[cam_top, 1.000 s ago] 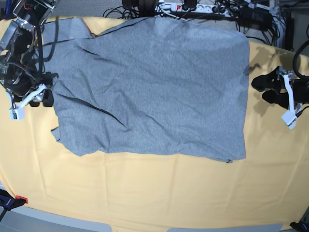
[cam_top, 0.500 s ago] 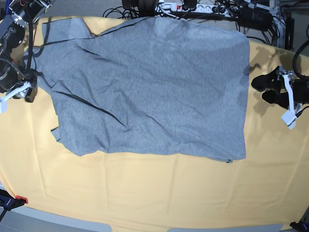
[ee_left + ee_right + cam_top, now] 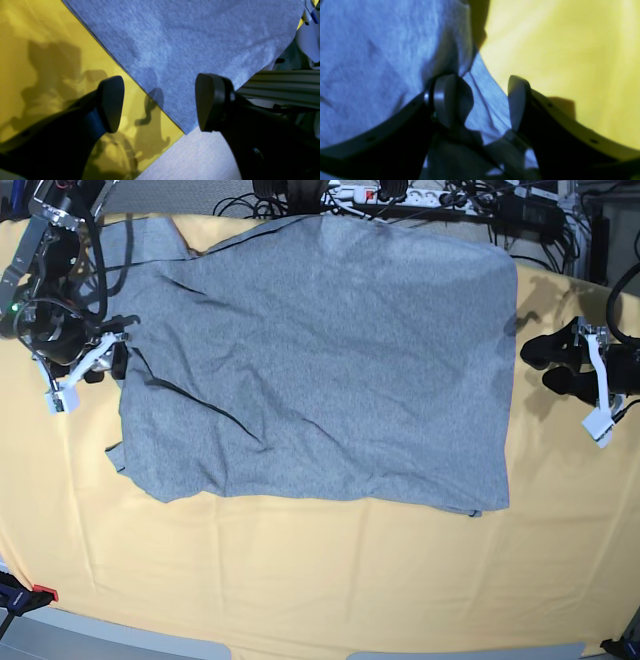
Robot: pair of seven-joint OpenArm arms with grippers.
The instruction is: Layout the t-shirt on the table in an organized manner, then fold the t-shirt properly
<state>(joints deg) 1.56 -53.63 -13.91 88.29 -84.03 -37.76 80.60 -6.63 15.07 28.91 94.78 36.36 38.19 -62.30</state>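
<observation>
The grey t-shirt (image 3: 320,360) lies spread on the yellow table (image 3: 300,580), plain side up, with creases toward its left part. My right gripper (image 3: 112,362) is at the shirt's left edge. In the right wrist view it (image 3: 480,102) is open, and a rumpled fold of the shirt (image 3: 370,50) runs between its fingers (image 3: 445,100). My left gripper (image 3: 540,365) stands open just off the shirt's right edge. In the left wrist view it (image 3: 160,102) hangs over the shirt's (image 3: 190,37) straight hem near a corner, touching nothing. No lettering shows.
Cables and a power strip (image 3: 400,195) run along the table's far edge. A red and black clamp (image 3: 30,592) grips the near left corner. An aluminium rail (image 3: 280,87) passes behind the left gripper. Bare yellow cloth (image 3: 37,37) lies beside the shirt.
My right arm swung out to the left, then came back in, and its gripper now sits at the shirt's left edge. The left arm has not moved.
</observation>
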